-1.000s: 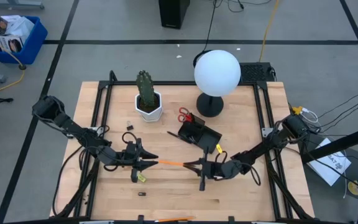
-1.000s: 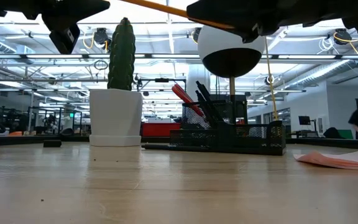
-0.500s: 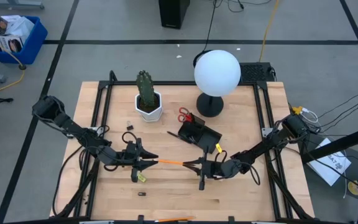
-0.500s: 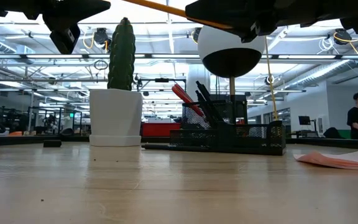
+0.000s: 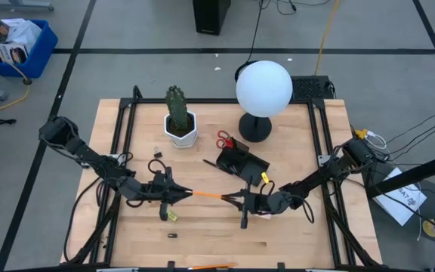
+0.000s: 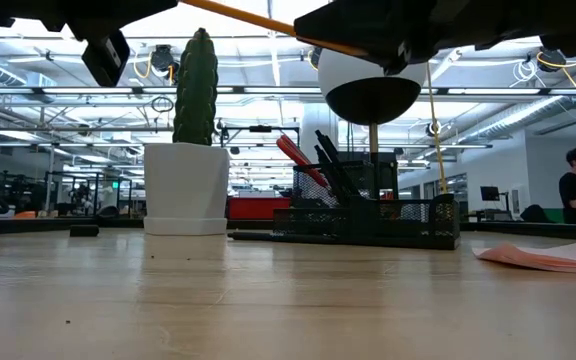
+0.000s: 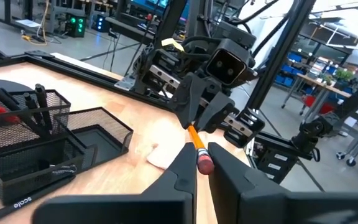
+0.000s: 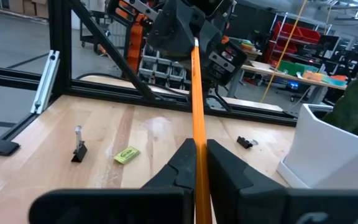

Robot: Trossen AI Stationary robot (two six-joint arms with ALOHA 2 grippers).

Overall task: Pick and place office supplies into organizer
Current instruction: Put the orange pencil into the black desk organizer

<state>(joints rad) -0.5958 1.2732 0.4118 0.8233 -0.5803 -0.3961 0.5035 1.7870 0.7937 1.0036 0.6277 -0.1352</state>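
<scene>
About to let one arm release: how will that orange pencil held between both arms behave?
The orange pencil spans straight between the left gripper and right gripper without sagging, so probably stiff and light. It is slim and smooth, so it may pivot or slip in a single pinch. If dropped on the table, it would likely roll.

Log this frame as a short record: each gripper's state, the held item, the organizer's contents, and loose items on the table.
left gripper: shut on the eraser end of the orange pencil
right gripper: shut on the same pencil's other end
pencil: held slanting above the table between both arms
organizer: black mesh tray holding red-handled scissors and black pens
loose items: yellow piece, black clip
</scene>
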